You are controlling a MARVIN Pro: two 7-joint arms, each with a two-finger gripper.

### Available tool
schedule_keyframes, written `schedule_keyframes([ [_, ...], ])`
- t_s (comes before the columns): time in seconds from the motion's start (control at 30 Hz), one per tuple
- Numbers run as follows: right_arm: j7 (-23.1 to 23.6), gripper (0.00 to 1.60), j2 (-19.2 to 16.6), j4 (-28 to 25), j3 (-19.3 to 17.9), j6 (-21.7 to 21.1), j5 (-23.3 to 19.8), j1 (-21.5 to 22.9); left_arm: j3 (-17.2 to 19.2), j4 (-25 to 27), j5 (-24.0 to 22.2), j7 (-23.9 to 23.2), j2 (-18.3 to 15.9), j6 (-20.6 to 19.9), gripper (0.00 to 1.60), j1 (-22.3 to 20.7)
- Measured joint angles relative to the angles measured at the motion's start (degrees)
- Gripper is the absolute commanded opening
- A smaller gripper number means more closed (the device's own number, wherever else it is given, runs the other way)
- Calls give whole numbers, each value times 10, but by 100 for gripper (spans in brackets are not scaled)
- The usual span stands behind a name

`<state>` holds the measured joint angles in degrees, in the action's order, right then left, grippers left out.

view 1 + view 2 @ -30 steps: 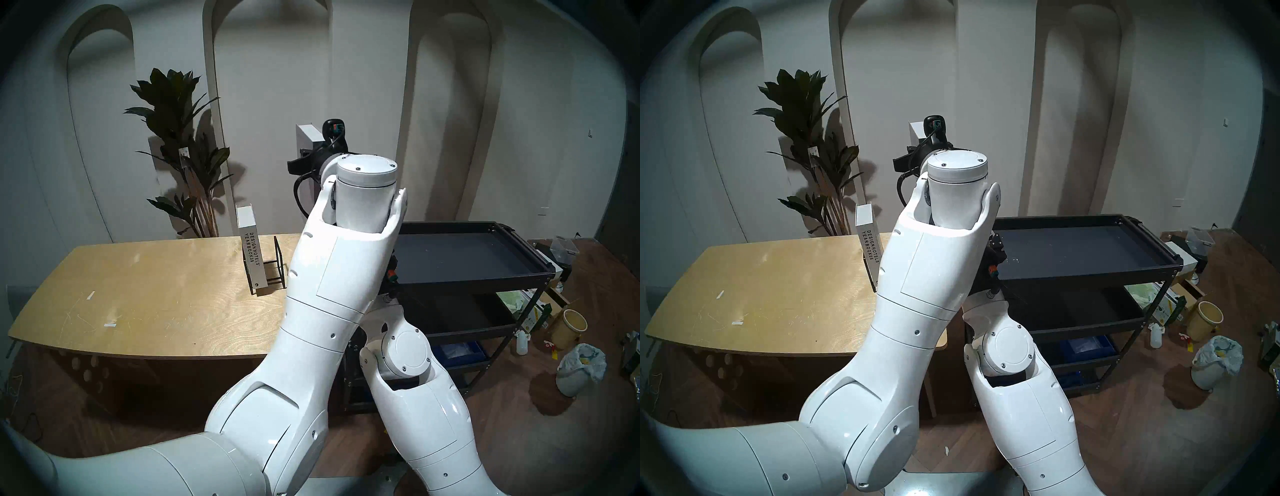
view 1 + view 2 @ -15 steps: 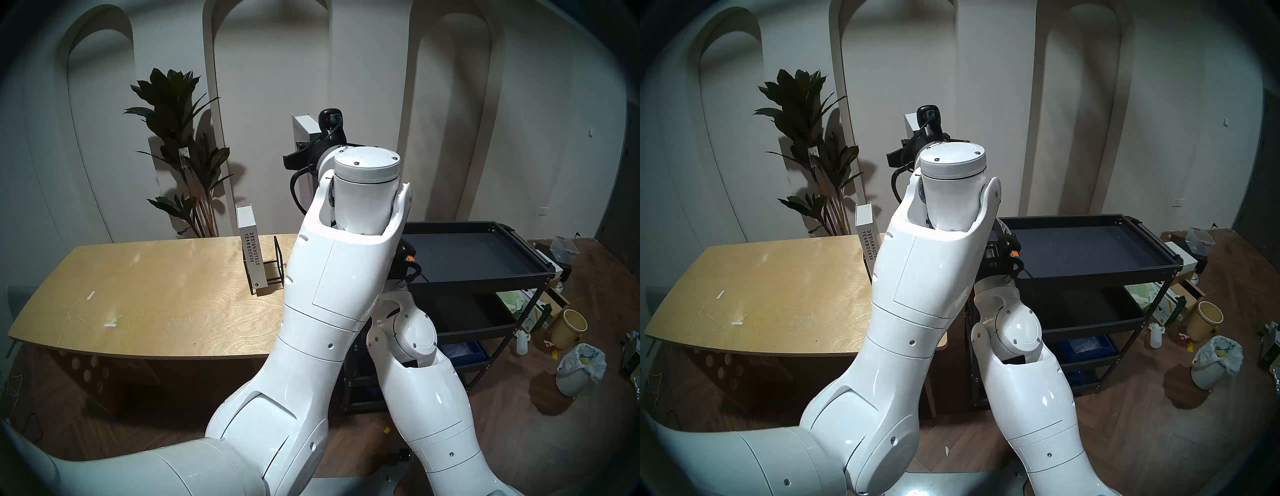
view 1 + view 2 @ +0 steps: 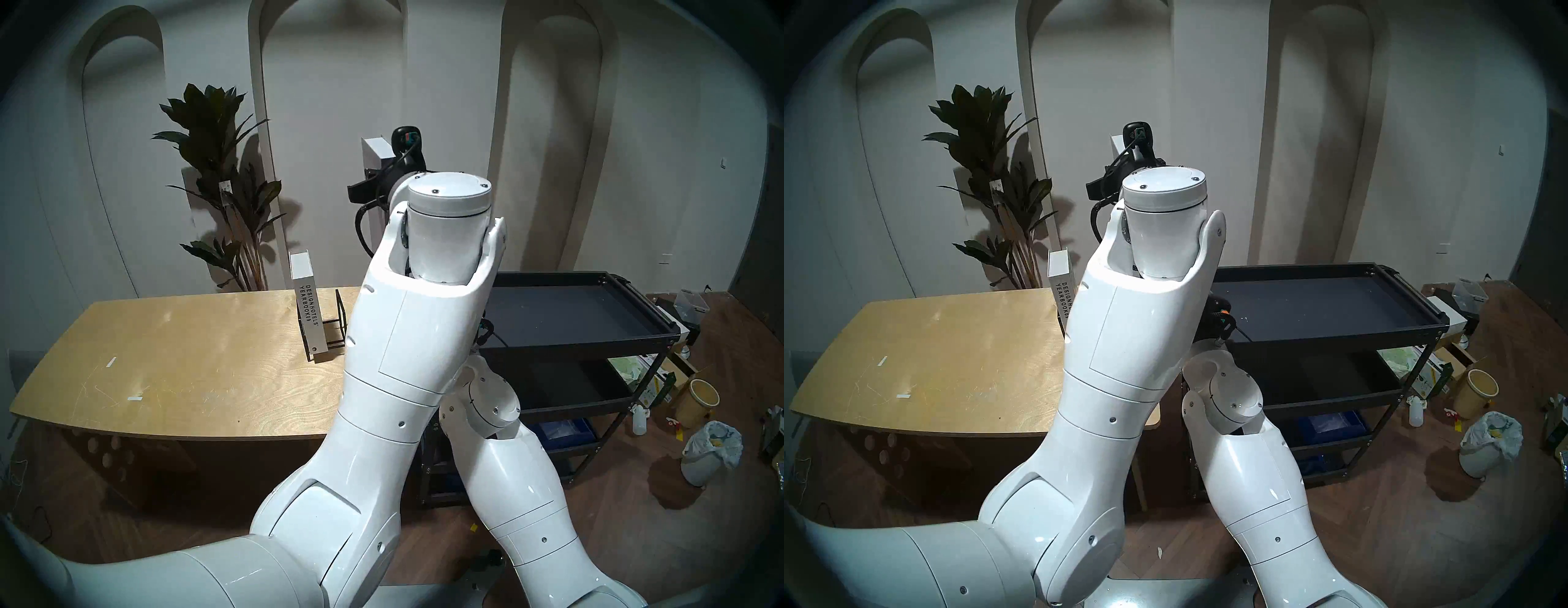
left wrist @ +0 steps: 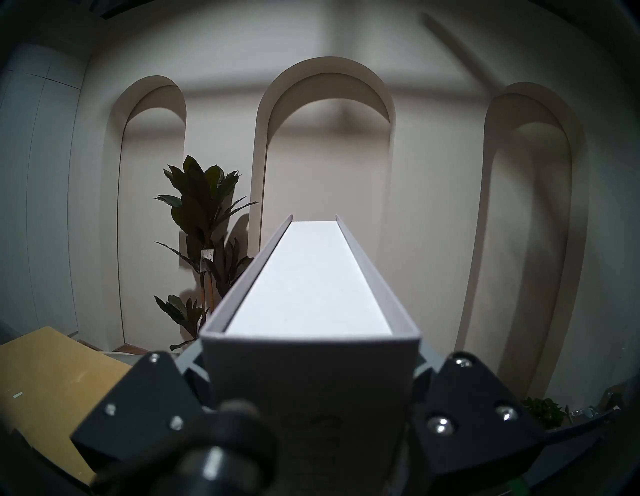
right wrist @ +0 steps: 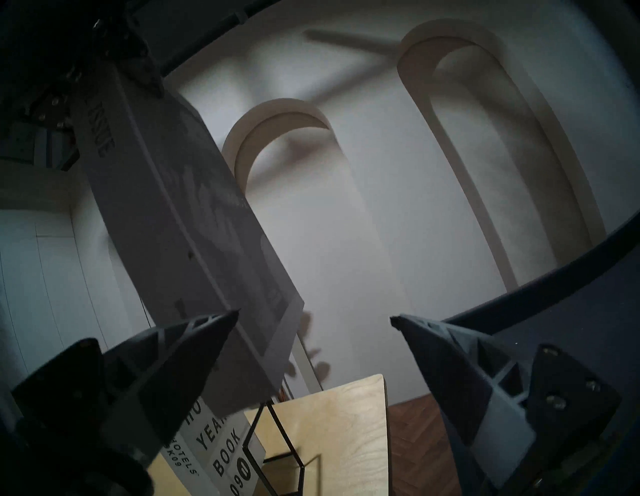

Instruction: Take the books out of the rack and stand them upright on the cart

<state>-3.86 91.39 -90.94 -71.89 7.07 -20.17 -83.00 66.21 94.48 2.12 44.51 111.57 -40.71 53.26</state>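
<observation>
The taller grey-white book (image 3: 375,158) hangs upright in the air over the table's right end, and my left gripper (image 3: 370,189) is shut on its spine edge. In the left wrist view the book (image 4: 311,287) fills the space between the fingers (image 4: 152,398). The shorter book (image 3: 309,314) stands in the black wire rack (image 3: 339,319) on the table. My right gripper (image 5: 315,317) stands open and empty below the held book (image 5: 187,235), beside the cart's rim (image 5: 554,270). In the head views my left forearm hides most of it. The black cart (image 3: 572,343) stands to the right with a bare top tray.
The light wooden table (image 3: 191,361) has a potted plant (image 3: 220,170) behind it. The cart's lower shelves hold a blue bin (image 3: 564,429). Right of the cart, a bucket (image 3: 698,403), a bagged bin (image 3: 708,454) and a bottle (image 3: 638,420) clutter the floor.
My left arm has raised the taller book a little. My right wrist swung right toward the cart tray, then back behind the left forearm, and its elbow turned.
</observation>
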Motion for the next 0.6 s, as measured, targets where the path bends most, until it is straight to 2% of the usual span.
schedule_keyframes([
  [0.3,-70,160,3,59,79,15,116,22,-25,-28,8,12,6,4,0,-7],
  [0.6,-138,160,13,93,112,33,177,50,-53,-62,12,39,2,19,0,-18],
])
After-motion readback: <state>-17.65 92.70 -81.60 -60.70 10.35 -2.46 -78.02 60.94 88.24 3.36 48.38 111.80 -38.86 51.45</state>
